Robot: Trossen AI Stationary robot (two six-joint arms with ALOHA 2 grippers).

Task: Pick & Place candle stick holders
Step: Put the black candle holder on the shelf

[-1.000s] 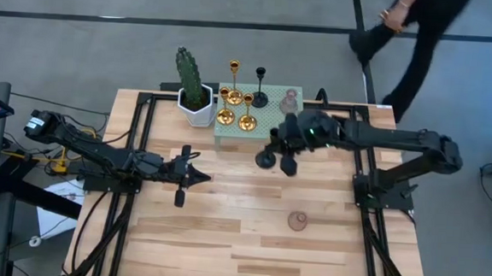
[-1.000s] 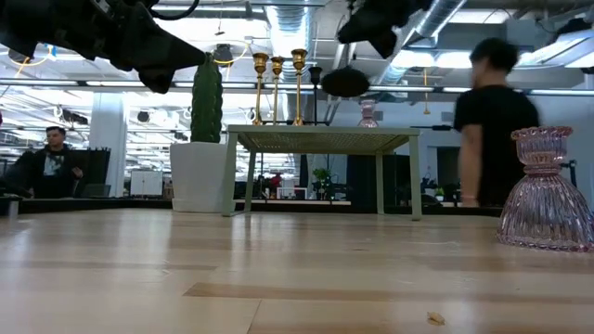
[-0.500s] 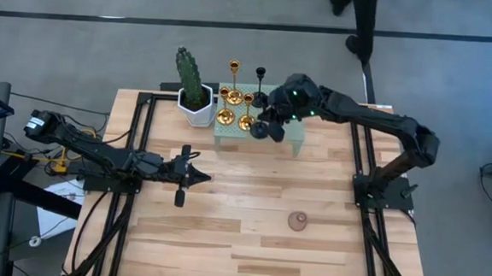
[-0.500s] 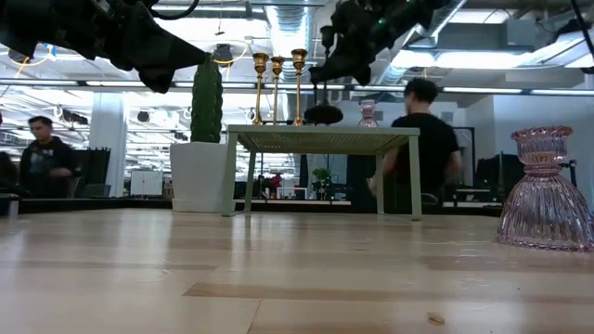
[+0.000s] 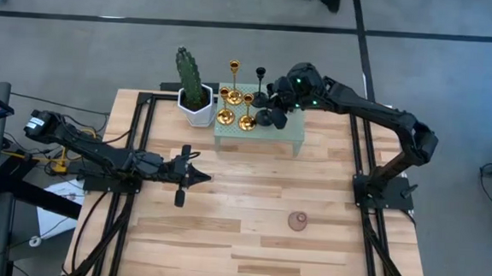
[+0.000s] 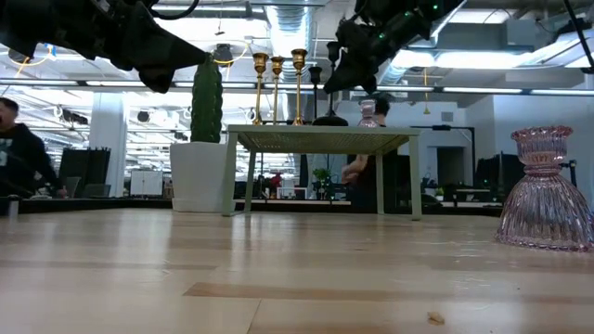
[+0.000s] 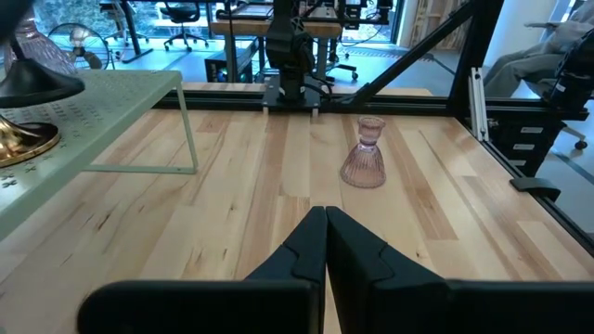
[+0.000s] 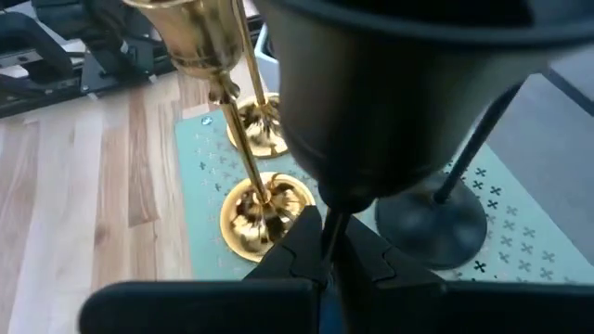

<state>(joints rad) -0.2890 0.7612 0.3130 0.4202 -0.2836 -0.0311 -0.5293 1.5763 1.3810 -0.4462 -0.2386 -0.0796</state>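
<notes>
Reaching over the pale green perforated stand (image 5: 287,134) at the far side of the wooden surface (image 5: 250,207), the right gripper (image 5: 279,100) has its fingers clamped on the thin stem of a matte black candle stick holder (image 5: 267,117), whose round base sits at the stand's top beside three shiny gold holders (image 5: 234,97) and a second black holder (image 5: 259,98). One pinkish glass holder (image 5: 297,220) stands apart on the bare wood, and the left gripper (image 5: 194,176) hovers with fingers together, well away from it.

My right gripper (image 5: 276,100) is stretched far forward, fingers closed on a black holder (image 5: 266,118). My left gripper (image 5: 194,176) waits high over the table, fingers pressed together.
</notes>
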